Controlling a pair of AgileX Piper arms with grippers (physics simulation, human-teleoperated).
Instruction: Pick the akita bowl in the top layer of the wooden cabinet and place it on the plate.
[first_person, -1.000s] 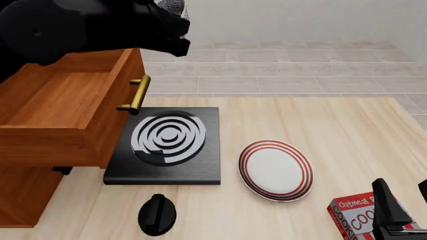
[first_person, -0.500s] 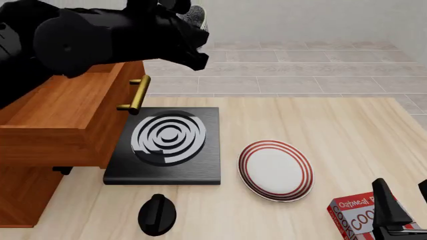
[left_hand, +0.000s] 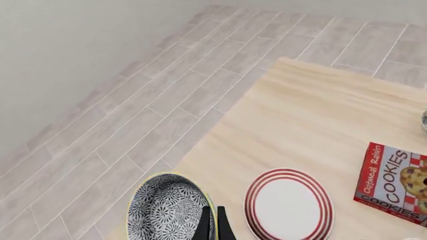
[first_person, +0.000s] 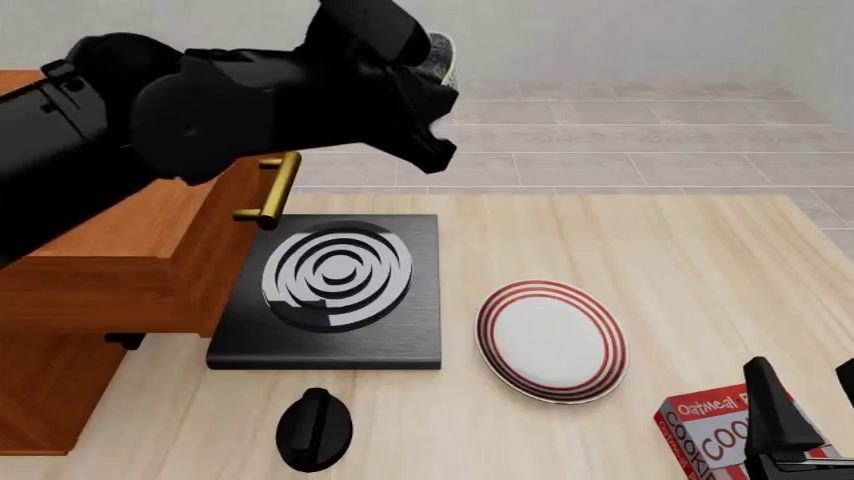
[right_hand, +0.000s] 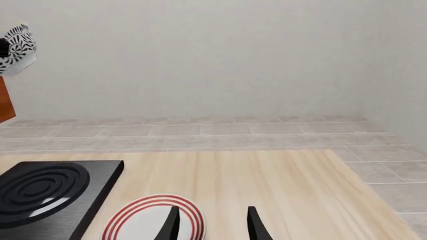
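Front view: left arm (first_person: 200, 110) hides akita bowl (first_person: 442, 52) mostly.

Akita bowl (left_hand: 167, 210) aloft, apparently pinched at rim; red-ringed plate (first_person: 551, 340) flat on table, bare

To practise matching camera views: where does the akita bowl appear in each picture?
Front view: akita bowl peeks out at top, behind the left arm.
Left wrist view: bottom edge, gripped at its rim.
Right wrist view: upper left edge.
Shared landmark: the plate.
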